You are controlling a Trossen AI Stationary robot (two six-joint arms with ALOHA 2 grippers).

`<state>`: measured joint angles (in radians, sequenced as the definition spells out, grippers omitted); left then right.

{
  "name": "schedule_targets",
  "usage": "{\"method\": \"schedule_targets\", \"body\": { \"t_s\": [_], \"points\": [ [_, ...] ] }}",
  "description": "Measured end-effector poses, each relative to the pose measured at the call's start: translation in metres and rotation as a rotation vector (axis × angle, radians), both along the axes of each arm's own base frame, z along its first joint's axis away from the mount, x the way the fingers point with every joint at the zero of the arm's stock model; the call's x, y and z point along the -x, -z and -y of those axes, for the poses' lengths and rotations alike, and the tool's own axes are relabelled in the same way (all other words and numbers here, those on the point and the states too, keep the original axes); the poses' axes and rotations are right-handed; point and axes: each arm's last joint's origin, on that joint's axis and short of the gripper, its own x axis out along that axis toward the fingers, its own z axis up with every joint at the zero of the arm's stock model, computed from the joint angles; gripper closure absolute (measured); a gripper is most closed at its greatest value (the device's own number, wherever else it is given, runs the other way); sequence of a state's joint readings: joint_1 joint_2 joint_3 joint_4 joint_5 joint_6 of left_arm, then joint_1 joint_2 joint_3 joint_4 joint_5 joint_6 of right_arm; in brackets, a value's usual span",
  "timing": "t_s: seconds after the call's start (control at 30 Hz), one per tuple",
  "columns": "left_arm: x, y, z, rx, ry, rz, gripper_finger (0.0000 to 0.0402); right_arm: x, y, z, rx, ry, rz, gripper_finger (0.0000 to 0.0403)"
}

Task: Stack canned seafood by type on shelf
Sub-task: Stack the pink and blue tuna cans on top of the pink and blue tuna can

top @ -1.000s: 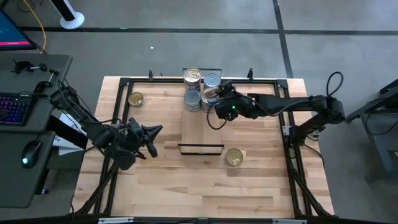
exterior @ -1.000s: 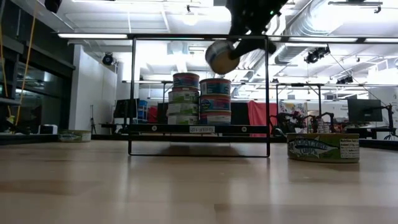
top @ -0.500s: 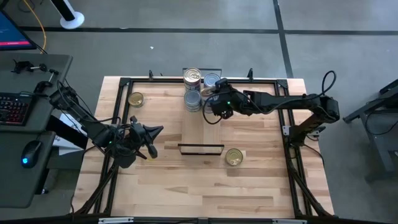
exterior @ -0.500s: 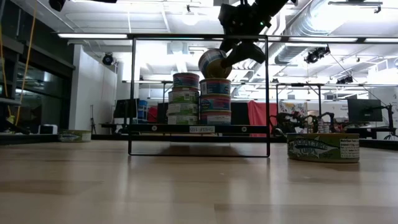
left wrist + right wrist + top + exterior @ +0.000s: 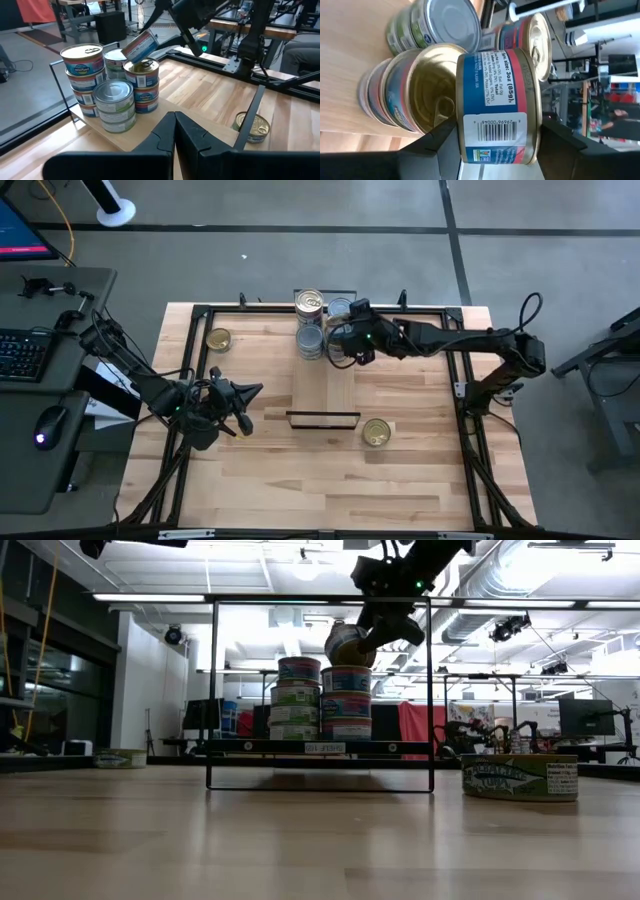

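A: What's on the shelf (image 5: 325, 385) right now?

B: Four short stacks of tins at its far end, bunched together. In the left wrist view the count is clearest: a gold-topped stack (image 5: 83, 77) of three or so at the back, a silver-topped stack (image 5: 114, 105) of three towards the near end of the shelf, a gold-lidded blue-and-red stack (image 5: 142, 85) of three beside it, and a fourth stack (image 5: 115, 61) behind, mostly hidden, so I can't count it.

A: And the right hand (image 5: 352, 340)?

B: It is over that cluster, pinching a blue-and-red tin (image 5: 495, 105) by its flat faces. The tin is tilted, its lower edge just above or touching the lid of the blue-and-red stack (image 5: 346, 703). I can't tell whether they touch.

A: Any tins off the shelf?

B: Two lie on the desk (image 5: 300, 470). One gold-topped tin (image 5: 217, 338) lies to the left of the shelf's far end, well apart from it. A second loose tin (image 5: 376, 432) lies just right of the shelf's near wire frame (image 5: 322, 419); the low view shows its green label (image 5: 518, 778).

A: So the count?

B: Roughly eleven or twelve on the shelf, one held, two loose.

A: The left hand (image 5: 243, 402)?

B: Well to the left of the shelf's near end, above the desk, fingers (image 5: 175, 137) pressed together, holding nothing.
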<state>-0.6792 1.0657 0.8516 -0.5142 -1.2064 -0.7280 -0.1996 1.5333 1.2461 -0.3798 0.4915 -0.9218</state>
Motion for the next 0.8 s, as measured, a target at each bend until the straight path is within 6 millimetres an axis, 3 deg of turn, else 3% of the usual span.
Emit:
{"method": "schedule_targets", "body": {
  "t_s": [0.27,0.6,0.8],
  "points": [
    [0.0007,0.0009,-0.0005,-0.01,0.0,-0.012,0.0401,-0.0007,-0.0003,0.0014,-0.047,-0.089,0.007,0.0201],
    [-0.0003,0.0012,-0.0028,-0.014,-0.013,-0.016,0.0401,0.0019,-0.0005,0.0081,-0.002,-0.011,-0.006,0.0201],
    [-0.0021,0.0012,-0.0057,-0.014,-0.03,-0.015,0.0401,0.0004,-0.0008,0.0062,-0.032,-0.05,0.011,0.0201]
  ]
}}
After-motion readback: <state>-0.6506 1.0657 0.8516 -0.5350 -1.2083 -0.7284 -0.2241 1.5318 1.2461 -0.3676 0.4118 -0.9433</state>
